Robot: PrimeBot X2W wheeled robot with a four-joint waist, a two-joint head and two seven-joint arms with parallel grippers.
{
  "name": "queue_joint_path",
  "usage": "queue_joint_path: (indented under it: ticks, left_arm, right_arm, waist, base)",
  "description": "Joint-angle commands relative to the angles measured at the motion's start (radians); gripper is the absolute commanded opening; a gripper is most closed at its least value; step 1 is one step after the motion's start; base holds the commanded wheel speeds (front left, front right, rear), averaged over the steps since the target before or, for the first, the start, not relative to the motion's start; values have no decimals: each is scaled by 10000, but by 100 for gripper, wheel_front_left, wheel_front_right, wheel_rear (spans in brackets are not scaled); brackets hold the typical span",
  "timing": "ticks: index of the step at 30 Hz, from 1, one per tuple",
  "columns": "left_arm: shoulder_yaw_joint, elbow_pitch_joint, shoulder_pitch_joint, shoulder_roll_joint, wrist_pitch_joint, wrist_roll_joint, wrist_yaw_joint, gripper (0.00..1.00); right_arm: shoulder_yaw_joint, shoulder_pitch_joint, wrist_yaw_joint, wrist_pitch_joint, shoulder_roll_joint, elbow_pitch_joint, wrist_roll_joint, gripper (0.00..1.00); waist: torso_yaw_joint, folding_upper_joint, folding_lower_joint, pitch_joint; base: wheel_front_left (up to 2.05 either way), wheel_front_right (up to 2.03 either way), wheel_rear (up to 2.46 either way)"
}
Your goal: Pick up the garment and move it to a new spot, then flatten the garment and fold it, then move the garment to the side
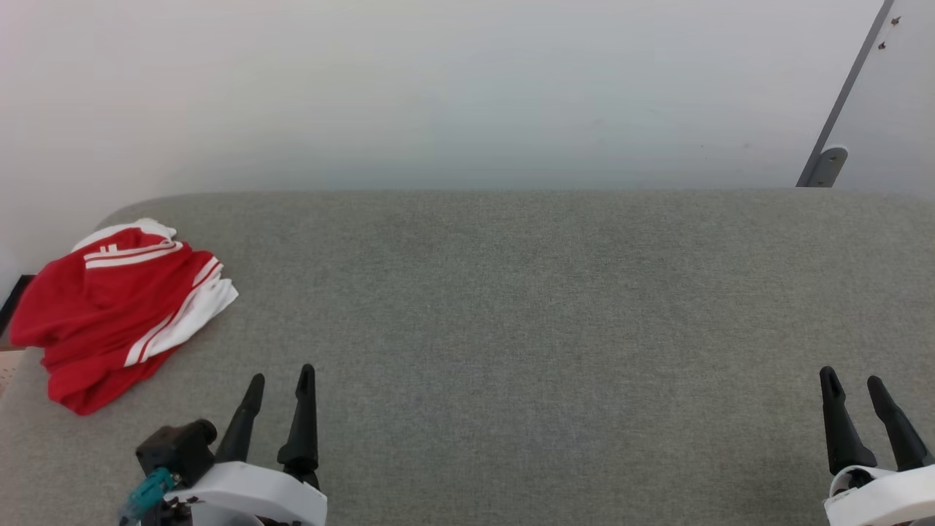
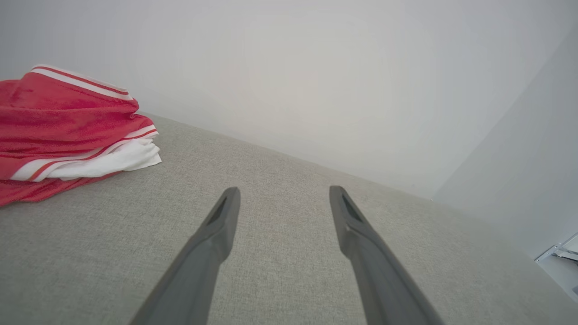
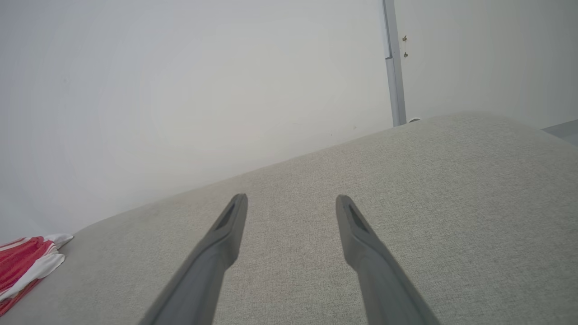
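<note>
**Both grippers open and empty; garment bunched at far left**

Left gripper (image 1: 281, 372) sits at the near left, its two dark fingers spread wide with nothing between them. Right gripper (image 1: 851, 375) sits at the near right, equally wide apart and empty. Both hang over the grey fabric surface (image 1: 511, 307); the tips do not touch it. Each wrist body is cut off by the bottom edge of the head view.

The garment (image 1: 109, 314) lies crumpled at the left end of the surface, farther off and to the left of the left gripper, well apart from it. Red cloth is piled in folds with a white panel and thin white stripes on its right side. Its overall shape is hidden by the bunching. A small white mark by the upper stripes is too small to read.

Differences between views:
- Left wrist view: garment seen side-on as stacked layers, cut off at the left edge.
- Right wrist view: a corner of the garment at the lower left.
- Head view: a teal connector (image 1: 150, 493) and a black housing (image 1: 175, 449) beside the left wrist.
- Head and right wrist views: a grey bar (image 1: 844, 95) against the pale wall (image 1: 438, 95) at the far right, its foot on a bracket (image 1: 829, 164).
</note>
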State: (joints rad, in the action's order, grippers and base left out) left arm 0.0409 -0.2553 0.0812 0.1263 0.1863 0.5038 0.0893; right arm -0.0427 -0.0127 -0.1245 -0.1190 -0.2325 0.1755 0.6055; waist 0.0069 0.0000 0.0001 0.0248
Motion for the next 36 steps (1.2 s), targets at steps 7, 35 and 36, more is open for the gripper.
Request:
queue_joint_path:
  ticks: [7,35,36]
  left_arm:
    - [-176,23,81,-26,222,-928,195,100]
    - [-345,148,-53,-57,769,-3201,414,100]
    - [-349,157,-53,-55,789,-3272,417,100]
  right_arm:
    - [-17,-44,-71,-246,-221,-7,-641,100]
    - [51,178,-77,-707,-517,-139,-2391,100]
    - [59,173,-78,-732,-527,-139,-2434,100]
  waist:
    - [18,0,0,3]
    - [35,0,-1,34]
    - [36,0,-1,33]
  base:
    - [0,0,0]
    - [0,0,0]
    - [0,0,0]
